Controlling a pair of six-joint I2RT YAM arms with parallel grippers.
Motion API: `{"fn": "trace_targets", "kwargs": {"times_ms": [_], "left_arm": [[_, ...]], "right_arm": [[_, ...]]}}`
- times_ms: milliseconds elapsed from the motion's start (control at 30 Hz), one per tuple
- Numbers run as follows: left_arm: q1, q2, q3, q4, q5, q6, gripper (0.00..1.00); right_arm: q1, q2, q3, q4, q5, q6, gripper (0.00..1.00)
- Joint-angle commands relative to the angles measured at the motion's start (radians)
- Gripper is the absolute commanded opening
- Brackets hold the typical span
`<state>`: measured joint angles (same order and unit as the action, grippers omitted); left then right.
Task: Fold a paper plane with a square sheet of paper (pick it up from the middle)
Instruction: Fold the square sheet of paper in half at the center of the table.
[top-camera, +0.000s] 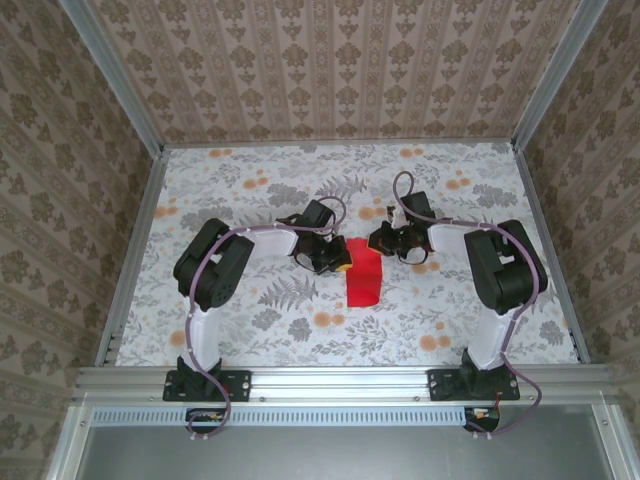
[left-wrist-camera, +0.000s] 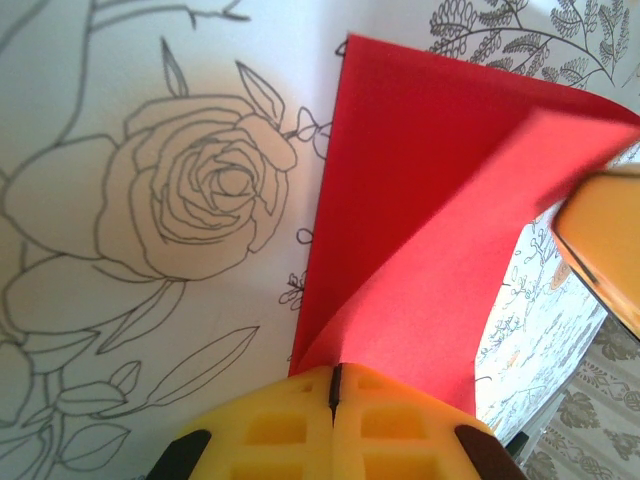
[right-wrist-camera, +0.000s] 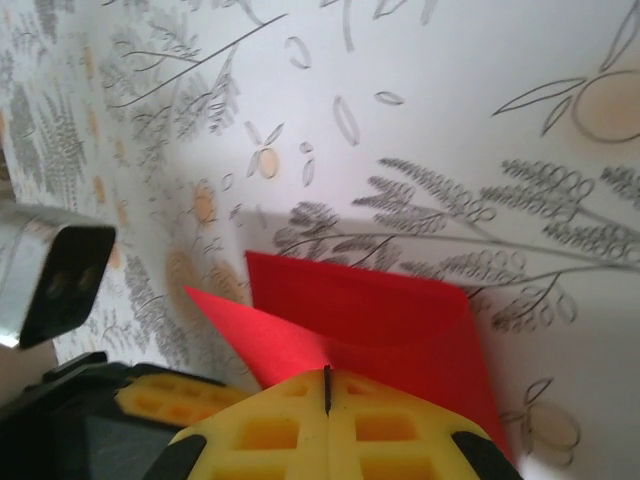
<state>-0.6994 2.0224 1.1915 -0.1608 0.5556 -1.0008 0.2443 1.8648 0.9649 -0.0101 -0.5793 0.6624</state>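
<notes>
The square sheet of paper (top-camera: 363, 285) is bright red and lies half doubled over on the floral table, between the two arms. One layer lies flat (left-wrist-camera: 400, 150) while the other curls up off it. My left gripper (top-camera: 343, 266) is at its left side, yellow jaws shut (left-wrist-camera: 335, 385) on the raised flap's edge. From the right, my right gripper (top-camera: 383, 243) is shut (right-wrist-camera: 327, 388) on the lifted corner of the paper (right-wrist-camera: 400, 310). The paper plane is out of view.
The table (top-camera: 250, 190) wears a white cloth with flowers and ferns, and a metal frame and patterned walls close it in. A yellow finger of the right gripper (left-wrist-camera: 605, 235) sits close to the left gripper. The left gripper's body (right-wrist-camera: 165, 395) shows beside the right one.
</notes>
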Motion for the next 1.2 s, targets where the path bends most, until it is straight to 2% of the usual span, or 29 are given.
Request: {"fn": "trace_targets", "kwargs": {"times_ms": [0, 233, 400, 600, 800, 933, 1167], "left_arm": [[0.015, 0.076, -0.074, -0.197, -0.115, 0.010, 0.01], [0.015, 0.073, -0.088, -0.190, -0.115, 0.008, 0.01], [0.015, 0.071, -0.088, -0.187, -0.115, 0.011, 0.00], [0.013, 0.071, -0.079, -0.188, -0.116, 0.019, 0.00], [0.012, 0.077, -0.075, -0.184, -0.117, 0.026, 0.00], [0.011, 0.085, -0.070, -0.184, -0.117, 0.035, 0.00], [0.011, 0.087, -0.071, -0.185, -0.123, 0.045, 0.00]], "right_arm": [[-0.013, 0.040, 0.039, -0.052, 0.051, -0.004, 0.06], [-0.076, 0.067, 0.052, -0.035, 0.167, 0.038, 0.06], [-0.096, 0.025, 0.071, -0.061, 0.238, 0.046, 0.05], [-0.073, -0.158, -0.029, -0.053, 0.112, 0.031, 0.06], [0.003, -0.213, -0.163, -0.096, -0.040, 0.063, 0.06], [0.043, -0.220, -0.232, -0.072, -0.074, 0.086, 0.06], [0.056, -0.210, -0.289, -0.081, -0.074, 0.083, 0.06]]}}
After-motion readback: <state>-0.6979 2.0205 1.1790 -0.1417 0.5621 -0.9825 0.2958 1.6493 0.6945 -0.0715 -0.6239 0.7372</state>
